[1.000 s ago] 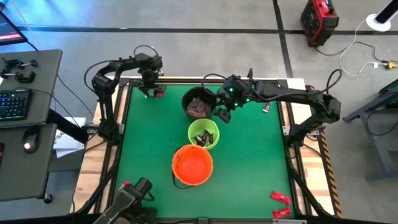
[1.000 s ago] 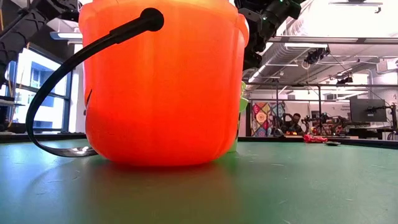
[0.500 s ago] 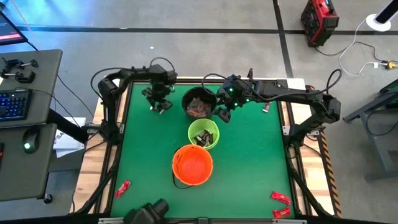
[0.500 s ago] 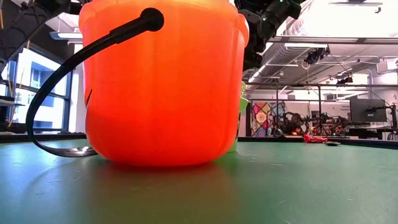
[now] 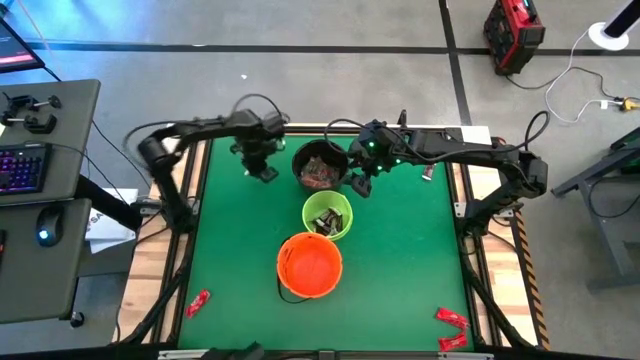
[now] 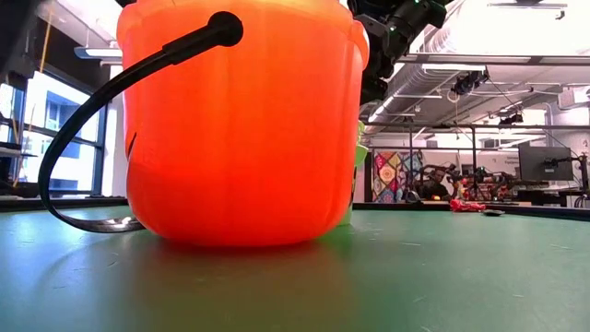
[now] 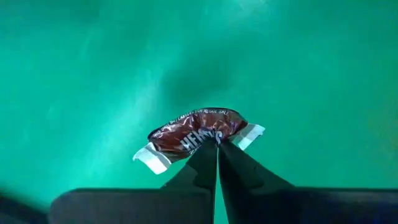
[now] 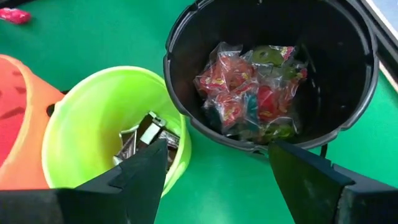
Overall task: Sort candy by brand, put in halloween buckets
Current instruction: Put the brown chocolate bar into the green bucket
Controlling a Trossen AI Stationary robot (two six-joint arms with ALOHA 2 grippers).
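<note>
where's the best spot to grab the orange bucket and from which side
Probably by the rim of the orange bucket, from straight above, one finger inside and one outside. It stands upright with its mouth open to the top, and its bulging wall looks too wide for the jaws. The black handle hangs down its side, harder to catch.

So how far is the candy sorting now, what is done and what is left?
Done: the black bucket holds clear-wrapped candies, and the green bucket holds dark ones. In hand: the left gripper is shut on a brown candy beside the black bucket; the right gripper is open by it. Left: red candies lie on the table near its edge.
</note>
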